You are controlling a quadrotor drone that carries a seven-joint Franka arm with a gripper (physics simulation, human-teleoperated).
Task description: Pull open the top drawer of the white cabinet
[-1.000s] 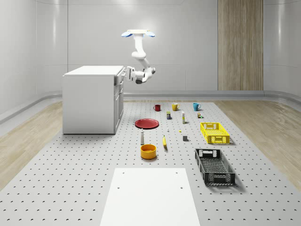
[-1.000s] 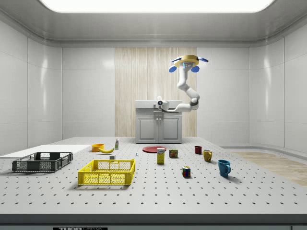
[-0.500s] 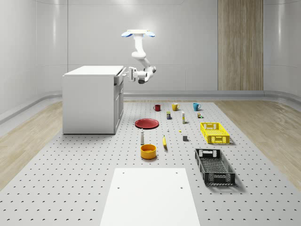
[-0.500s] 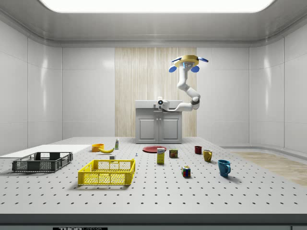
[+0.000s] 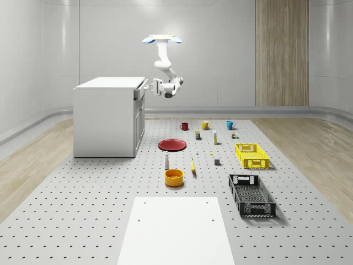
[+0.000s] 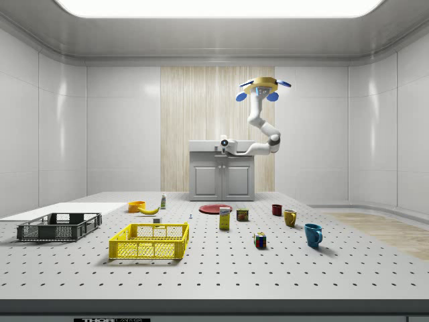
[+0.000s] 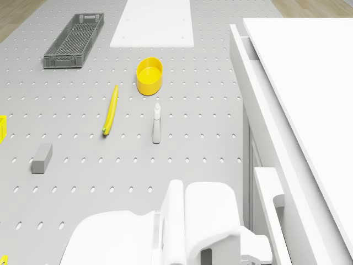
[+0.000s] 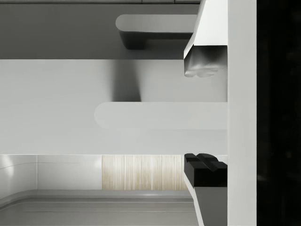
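Whole-scene view: the drone [image 5: 162,39] hovers high above the perforated floor, just to the right of the white cabinet [image 5: 108,116], which stands at the far left of the floor. The arm [image 5: 167,70] hangs down from the drone and bends left, bringing the gripper [image 5: 149,86] to the cabinet's upper front edge, at the level of the top drawer [image 5: 138,93]. To the right of the cabinet lie a red plate [image 5: 172,144], a yellow bowl [image 5: 174,177], a yellow crate [image 5: 251,155] and a black crate [image 5: 251,195].

Side view: the cabinet [image 6: 222,171] stands at the far end of the room, front facing the viewer. The drone [image 6: 261,87] hovers above and to the right of it. The gripper [image 6: 224,143] sits in front of the drawer band just under the cabinet top.

Drone view: the drawer front [image 7: 265,143] stands slightly proud of the cabinet body. The drawer handle [image 7: 271,210] lies just beside the white wrist housing [image 7: 207,221]. A banana [image 7: 111,109] and a spray bottle [image 7: 156,123] lie on the floor beyond.

Wrist view: the handle [image 8: 160,116] runs as a pale bar between the two fingertips [image 8: 202,60]. The fingers stand apart, one on each side of the bar, with a gap to each; the tool is wide and holds nothing.
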